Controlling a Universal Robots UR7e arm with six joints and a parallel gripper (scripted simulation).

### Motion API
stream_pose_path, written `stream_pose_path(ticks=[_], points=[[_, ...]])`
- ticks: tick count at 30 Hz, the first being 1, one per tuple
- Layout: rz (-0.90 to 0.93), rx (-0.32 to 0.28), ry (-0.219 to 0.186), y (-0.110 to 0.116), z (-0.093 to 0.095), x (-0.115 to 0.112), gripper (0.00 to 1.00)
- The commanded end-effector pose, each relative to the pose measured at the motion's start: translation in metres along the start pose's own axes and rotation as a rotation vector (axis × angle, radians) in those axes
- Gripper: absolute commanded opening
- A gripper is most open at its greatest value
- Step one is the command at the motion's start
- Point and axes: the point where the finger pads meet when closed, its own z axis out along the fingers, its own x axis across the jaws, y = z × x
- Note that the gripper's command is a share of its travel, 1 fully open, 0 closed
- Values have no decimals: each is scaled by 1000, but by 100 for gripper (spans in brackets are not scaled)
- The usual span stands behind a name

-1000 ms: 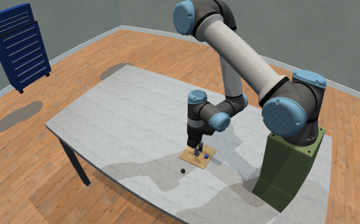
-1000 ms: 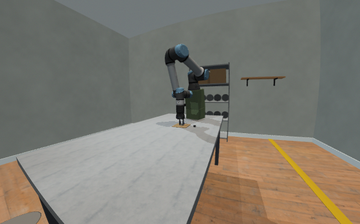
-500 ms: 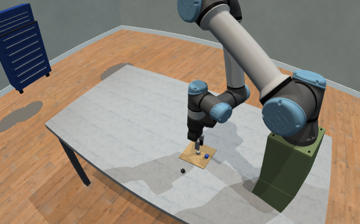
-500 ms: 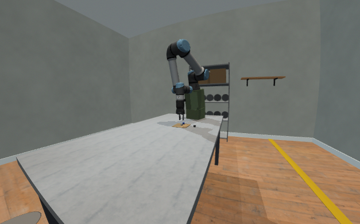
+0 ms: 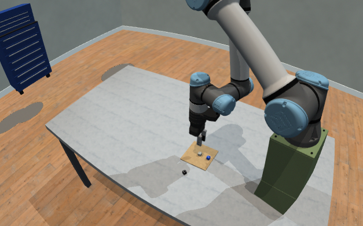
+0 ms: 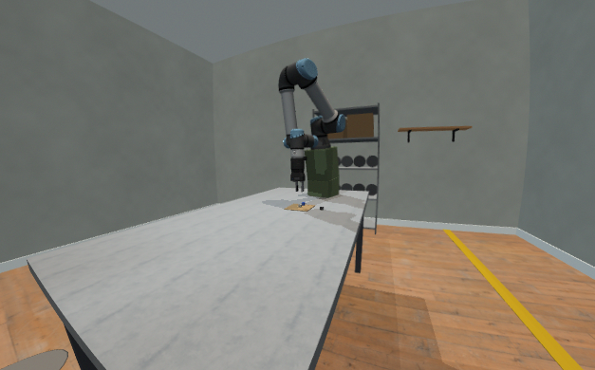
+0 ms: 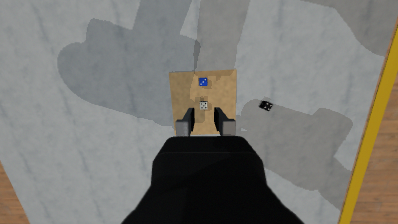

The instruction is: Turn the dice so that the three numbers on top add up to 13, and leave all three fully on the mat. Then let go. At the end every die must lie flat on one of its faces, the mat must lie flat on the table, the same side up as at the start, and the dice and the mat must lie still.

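My gripper [image 5: 201,142] [image 6: 299,191] [image 7: 204,114] is open and empty, raised above the mat. The tan mat [image 5: 190,158] [image 6: 292,209] [image 7: 226,92] lies flat on the table. A white die [image 5: 200,153] [image 7: 203,105] lies near the mat's middle; its top looks like a five. A blue die [image 5: 208,157] [image 6: 303,204] [image 7: 203,82] lies on the mat toward the robot's base; its top looks like a three, though small. A black die [image 5: 184,172] [image 6: 322,208] [image 7: 266,106] lies off the mat, on the table; its top number is too small to tell surely.
The grey table [image 5: 102,110] [image 6: 196,275] carries the mat and the black die. The green pedestal [image 5: 288,171] [image 6: 322,173] of the arm stands at one end. Arm shadows cross the mat and the table beside the black die.
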Motion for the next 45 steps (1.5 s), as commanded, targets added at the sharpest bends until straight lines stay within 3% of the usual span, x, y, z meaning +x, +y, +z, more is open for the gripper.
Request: stream_pose_path(ticks=[1, 2, 28, 36, 38, 45], points=[[0, 0, 0, 0, -2, 0, 64], [0, 0, 0, 0, -2, 0, 100], [14, 0, 0, 1, -1, 4, 100], [154, 1, 0, 5, 5, 42, 100], [154, 1, 0, 5, 5, 42, 100], [340, 1, 0, 7, 13, 93, 100]])
